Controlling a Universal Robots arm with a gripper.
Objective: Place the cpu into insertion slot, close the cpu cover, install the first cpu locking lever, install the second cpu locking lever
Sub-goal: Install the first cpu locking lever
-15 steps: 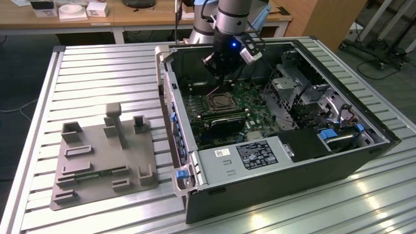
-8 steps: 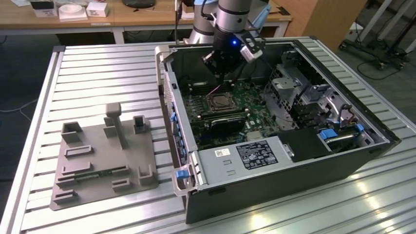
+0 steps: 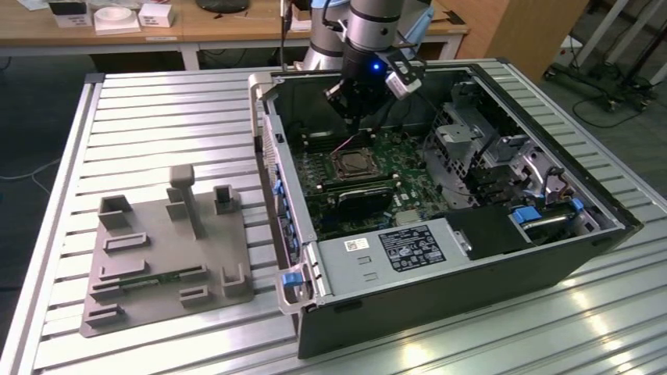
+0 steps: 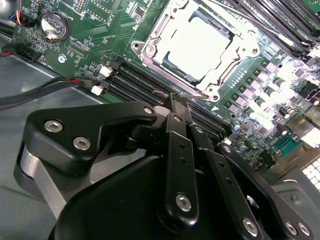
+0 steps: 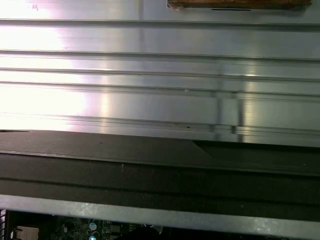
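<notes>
The cpu (image 4: 197,44) lies flat in the insertion slot (image 3: 354,162) on the green board, silver top up. The cpu cover (image 4: 150,46), a silver metal frame, lies down around the chip, which shows through its window. A thin metal lever (image 4: 231,14) runs along the far side of the socket. My gripper (image 4: 176,102) hangs just above the memory slots beside the socket, black fingers pressed together with nothing between them. In the exterior view the gripper (image 3: 352,117) reaches down into the open computer case (image 3: 583,242), slightly behind the socket.
Long black memory slots (image 4: 142,87) flank the socket, with a coin battery (image 4: 54,26) and cables (image 4: 40,92) nearby. A drive cage (image 3: 469,144) and power supply (image 3: 401,250) crowd the case. A grey fixture plate (image 3: 167,250) lies on the slatted aluminium table (image 5: 150,65).
</notes>
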